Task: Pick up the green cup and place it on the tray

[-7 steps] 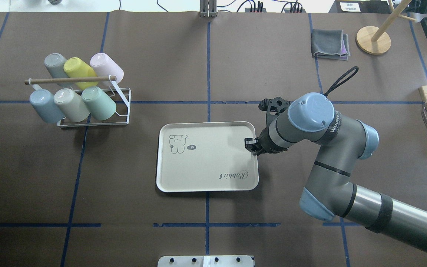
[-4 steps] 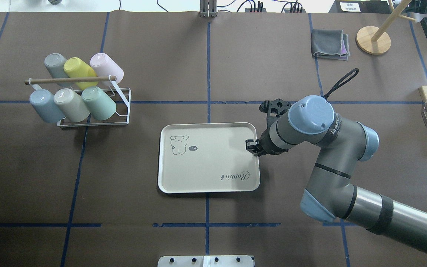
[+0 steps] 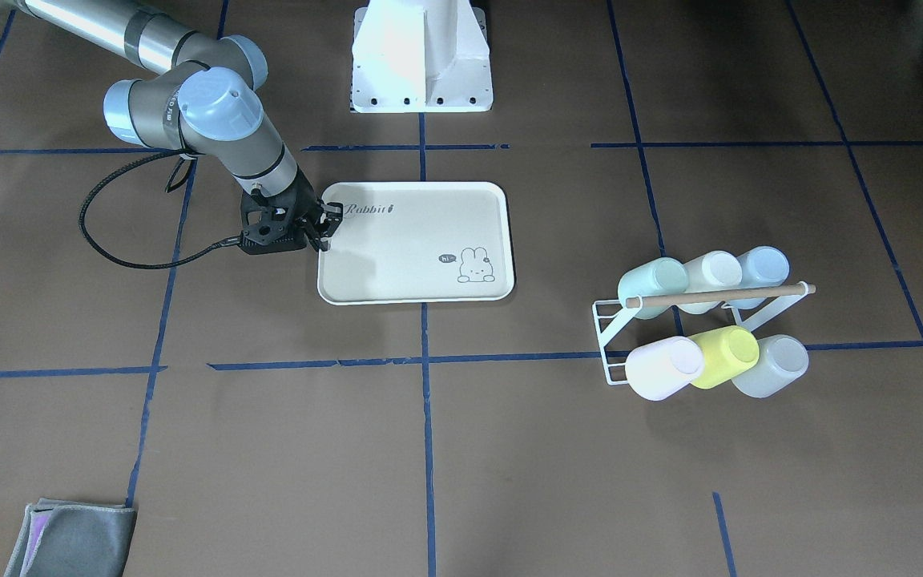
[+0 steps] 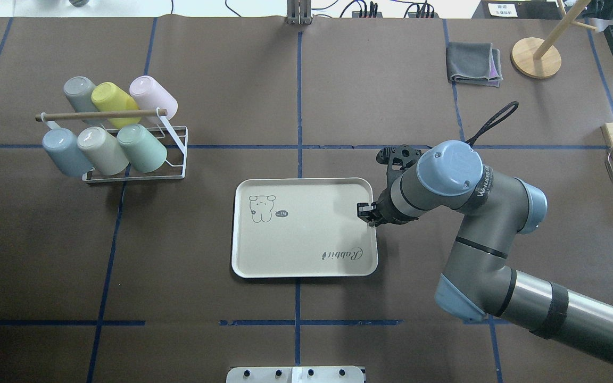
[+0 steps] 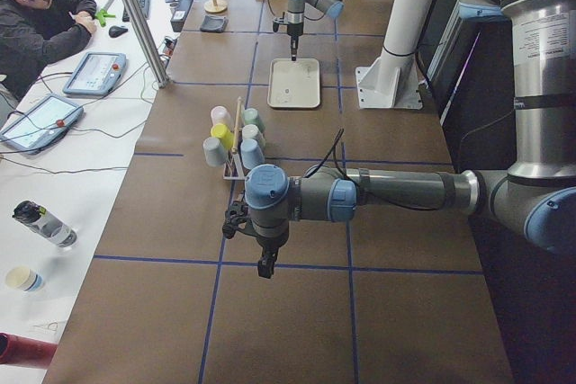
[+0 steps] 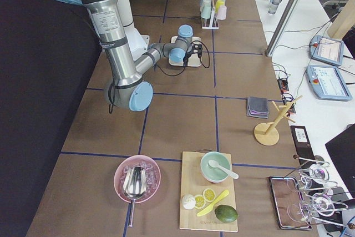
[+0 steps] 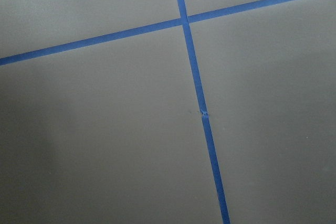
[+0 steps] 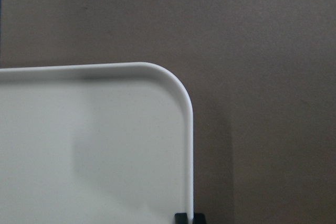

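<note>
Right hand (image 4: 366, 212) pinches the tray (image 4: 296, 239) rim, green cup (image 4: 142, 148) well apart

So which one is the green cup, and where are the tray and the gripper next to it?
green cup (image 4: 146, 151), overhead view, on its mint side wall.
tray (image 4: 306, 239), overhead view, on its bare cream floor.
right gripper (image 4: 364, 211), overhead view, between its fingertips at the tray's rim.
</note>
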Controlling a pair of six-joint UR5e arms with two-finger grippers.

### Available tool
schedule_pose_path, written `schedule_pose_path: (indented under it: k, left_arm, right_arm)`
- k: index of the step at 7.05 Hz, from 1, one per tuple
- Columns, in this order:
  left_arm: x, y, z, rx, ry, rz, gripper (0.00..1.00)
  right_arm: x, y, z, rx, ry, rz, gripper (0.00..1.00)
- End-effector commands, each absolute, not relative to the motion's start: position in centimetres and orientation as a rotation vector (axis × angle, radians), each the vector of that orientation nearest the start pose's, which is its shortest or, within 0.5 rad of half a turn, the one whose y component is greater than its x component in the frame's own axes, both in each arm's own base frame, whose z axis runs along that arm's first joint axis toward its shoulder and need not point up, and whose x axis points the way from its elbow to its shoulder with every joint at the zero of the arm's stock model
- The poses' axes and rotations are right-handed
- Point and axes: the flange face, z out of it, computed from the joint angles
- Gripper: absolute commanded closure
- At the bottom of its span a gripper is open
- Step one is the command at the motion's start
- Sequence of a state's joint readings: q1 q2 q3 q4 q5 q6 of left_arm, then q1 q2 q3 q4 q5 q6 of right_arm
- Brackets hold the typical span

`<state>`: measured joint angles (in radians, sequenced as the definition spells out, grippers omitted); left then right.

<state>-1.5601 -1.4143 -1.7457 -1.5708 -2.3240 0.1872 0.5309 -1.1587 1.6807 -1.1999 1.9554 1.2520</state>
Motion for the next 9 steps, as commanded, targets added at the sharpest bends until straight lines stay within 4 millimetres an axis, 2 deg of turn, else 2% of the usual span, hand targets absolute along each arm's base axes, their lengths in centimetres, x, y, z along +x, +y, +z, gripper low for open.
schedule_pose_path:
  k: [1,2,3,4,5,6,7,8,9]
  left_arm:
    - [-6.1,-42.8,64.5,0.085,0.750,0.196,0.00]
    - [-6.1,-42.8,64.5,0.085,0.750,0.196,0.00]
    - [-6.1,-42.8,64.5,0.085,0.750,0.196,0.00]
    - [-6.1,-42.8,64.5,0.085,0.750,0.194,0.00]
    - [-6.1,-42.9,63.9,0.100,0.747,0.203,0.00]
    - [-5.8,-43.3,63.8,0.102,0.742,0.213,0.00]
    - [-5.0,-43.9,63.6,0.099,0.737,0.229,0.00]
    - [-4.9,-44.4,63.1,0.114,0.736,0.235,0.00]
    - [-4.9,-44.5,63.5,0.107,0.737,0.233,0.00]
  right_arm:
    - [-51.1,-40.5,33.6,0.039,-0.946,0.028,0.37]
    - [-51.0,-40.8,33.4,0.066,-0.943,0.039,0.01]
    - [-50.7,-40.7,32.2,0.077,-0.959,0.037,0.01]
    - [-49.2,-41.4,31.1,0.078,-0.963,0.051,0.01]
    - [-46.9,-43.6,30.3,0.027,-0.898,0.088,0.01]
    - [-44.3,-46.0,30.4,0.020,-0.862,0.080,0.01]
    - [-41.0,-48.4,31.2,0.048,-0.833,0.044,0.01]
    - [-36.5,-50.7,33.0,0.056,-0.803,-0.023,0.01]
    - [-31.7,-52.7,35.6,0.067,-0.777,-0.089,0.01]
